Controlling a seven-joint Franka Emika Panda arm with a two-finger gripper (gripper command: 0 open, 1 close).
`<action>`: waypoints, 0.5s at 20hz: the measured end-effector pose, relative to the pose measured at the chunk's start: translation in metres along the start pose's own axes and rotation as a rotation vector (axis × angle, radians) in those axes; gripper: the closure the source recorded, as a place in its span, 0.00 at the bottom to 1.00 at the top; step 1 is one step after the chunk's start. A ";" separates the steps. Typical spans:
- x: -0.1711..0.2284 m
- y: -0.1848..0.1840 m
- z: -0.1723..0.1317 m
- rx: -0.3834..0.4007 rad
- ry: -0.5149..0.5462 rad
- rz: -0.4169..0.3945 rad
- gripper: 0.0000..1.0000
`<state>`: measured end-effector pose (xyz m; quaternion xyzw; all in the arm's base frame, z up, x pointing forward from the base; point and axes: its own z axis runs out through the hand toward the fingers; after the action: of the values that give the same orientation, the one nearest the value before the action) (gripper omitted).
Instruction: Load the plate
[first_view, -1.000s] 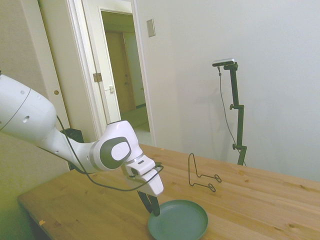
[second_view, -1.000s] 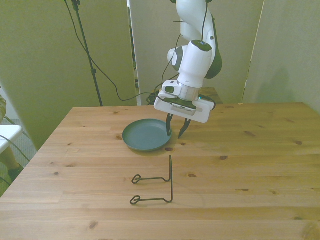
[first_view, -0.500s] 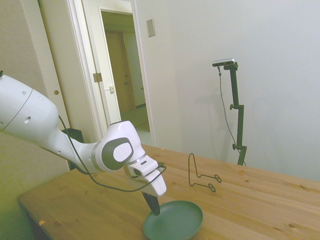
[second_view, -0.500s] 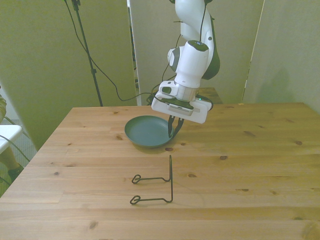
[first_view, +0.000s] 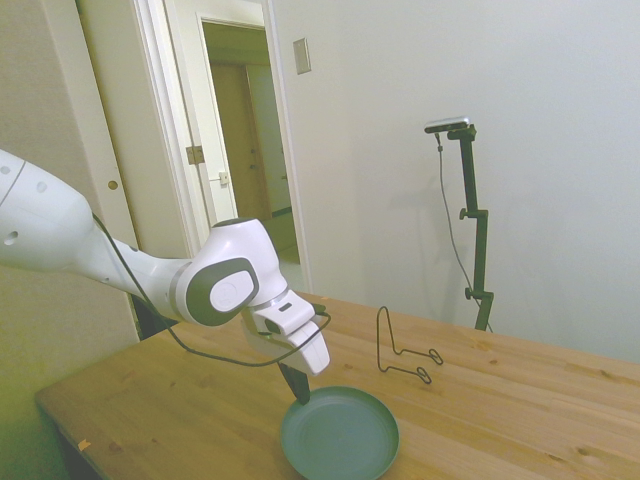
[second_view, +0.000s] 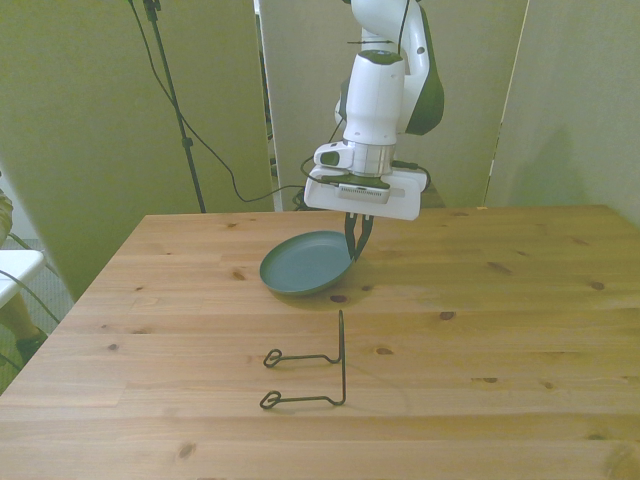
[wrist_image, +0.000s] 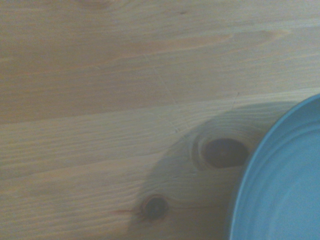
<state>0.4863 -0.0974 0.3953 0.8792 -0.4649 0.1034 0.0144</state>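
While you look at the front view, note that the pincer (second_view: 355, 246) has its two dark fingers pressed together on the rim of the plate (second_view: 308, 264), on the edge toward the front view's right. That plate is tilted, its gripped edge raised and its opposite edge low, at or just above the bench (second_view: 500, 340); you cannot tell from these views whether the low edge touches the wood. Nothing lies in the plate: its teal hollow shows bare in all three views, and in the side view (first_view: 340, 436) you see the whole dish face. From the wrist camera you get only a curved slice of the plate's rim (wrist_image: 280, 190), with its shadow falling over two dark knots in the planks. Nearer the front camera stands the black wire rack (second_view: 318, 370), an upright loop with two feet running toward the front view's left; it is well apart from the plate, with bare wood between them. In the side view the rack (first_view: 402, 346) sits farther back than the plate, toward the wall. You have wide open boards on the front view's right and along the near edge. The plate hangs over the far middle of the bench, well inside every edge.
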 end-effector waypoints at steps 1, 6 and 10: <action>0.001 0.001 -0.004 0.014 -0.006 -0.001 1.00; 0.002 0.004 -0.028 0.082 -0.035 0.002 1.00; 0.005 0.008 -0.054 0.136 -0.057 0.003 1.00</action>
<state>0.4728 -0.0993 0.4488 0.8801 -0.4582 0.1098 -0.0585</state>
